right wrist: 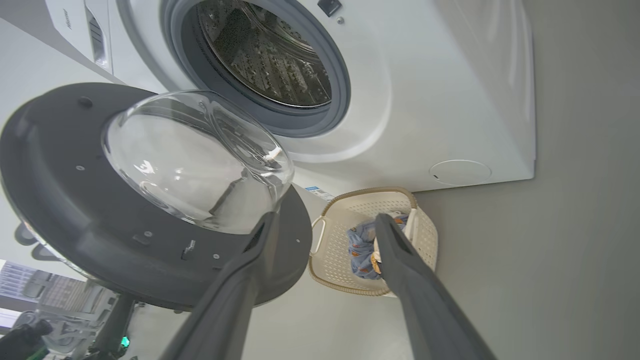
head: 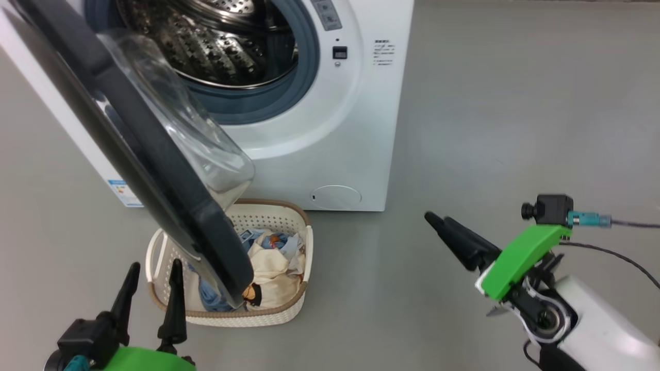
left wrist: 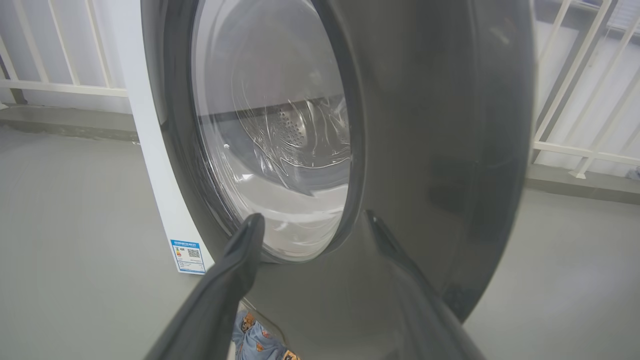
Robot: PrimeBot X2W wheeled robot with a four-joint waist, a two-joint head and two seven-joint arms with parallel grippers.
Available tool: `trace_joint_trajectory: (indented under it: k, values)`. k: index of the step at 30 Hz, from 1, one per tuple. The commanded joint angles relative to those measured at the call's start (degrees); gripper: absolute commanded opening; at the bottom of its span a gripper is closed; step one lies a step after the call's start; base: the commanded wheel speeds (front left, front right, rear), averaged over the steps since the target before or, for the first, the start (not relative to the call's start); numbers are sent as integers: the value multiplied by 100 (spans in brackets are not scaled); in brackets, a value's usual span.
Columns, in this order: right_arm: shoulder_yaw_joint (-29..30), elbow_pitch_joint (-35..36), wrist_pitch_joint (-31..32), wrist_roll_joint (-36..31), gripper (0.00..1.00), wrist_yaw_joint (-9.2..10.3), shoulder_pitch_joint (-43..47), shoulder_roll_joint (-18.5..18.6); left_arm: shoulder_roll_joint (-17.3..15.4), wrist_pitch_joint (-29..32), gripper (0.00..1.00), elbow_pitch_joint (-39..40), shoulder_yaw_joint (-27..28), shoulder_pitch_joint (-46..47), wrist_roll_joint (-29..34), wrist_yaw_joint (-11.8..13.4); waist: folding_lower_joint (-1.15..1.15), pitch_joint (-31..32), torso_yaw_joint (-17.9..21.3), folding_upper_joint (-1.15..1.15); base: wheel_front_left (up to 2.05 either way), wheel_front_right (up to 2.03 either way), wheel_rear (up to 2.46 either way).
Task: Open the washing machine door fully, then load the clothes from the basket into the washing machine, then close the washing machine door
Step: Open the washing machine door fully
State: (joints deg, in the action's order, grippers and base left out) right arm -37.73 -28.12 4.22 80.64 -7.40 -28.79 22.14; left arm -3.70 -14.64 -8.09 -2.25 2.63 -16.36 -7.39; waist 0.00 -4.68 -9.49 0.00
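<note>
your stock: washing machine door (head: pixel 206 232), swung out above the basket (head: pixel 289 309); clothes (head: pixel 273 263) in the basket, before the washing machine (head: pixel 330 154); left gripper (head: pixel 155 264) spread, empty, near the door; right gripper (head: pixel 438 219) spread, empty, well apart.

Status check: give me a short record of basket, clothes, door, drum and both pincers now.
basket: on the floor before the washing machine
clothes: in the basket, not yet loaded
washing machine door: open, swung out above the basket
drum: no clothes in the visible part
left pincer: open, empty, by the door's outer face
right pincer: open, empty, clear of the door
</note>
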Motion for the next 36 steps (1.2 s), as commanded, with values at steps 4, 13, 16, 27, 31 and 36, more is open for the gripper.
trace_joint_trajectory:
  k: [4, 13, 16, 27, 31, 36]
  values:
    - [-331, -44, -608, -375, 100, -9, 219, 108, -84, -36, 100, 168, 261, -47, 36, -10, 0, 100, 174, 0, 0, 0, 0]
    - [-764, -733, -1880, -992, 100, -9, 532, 111, -34, -36, 100, 160, 364, -137, 21, -10, 0, 127, 284, 0, 0, 0, 0]
    - [-351, -863, -1917, -1592, 100, -9, 549, 66, -26, -36, 100, 160, 397, -126, 17, -10, 0, 95, 312, 0, 0, 0, 0]
    - [2345, 304, -1921, -4754, 100, -9, 1491, -562, -41, -36, 100, 152, 420, -69, 21, -10, 0, 5, 265, 0, 0, 0, 0]
    - [3048, 775, -1921, -5429, 100, -9, 1784, -871, -50, -36, 100, 147, 414, -48, 23, -10, 0, -6, 229, 0, 0, 0, 0]
    - [3376, 1094, -1922, -6003, 100, -9, 1989, -1070, -53, -36, 100, 144, 415, -36, 21, -10, 0, -21, 195, 0, 0, 0, 0]
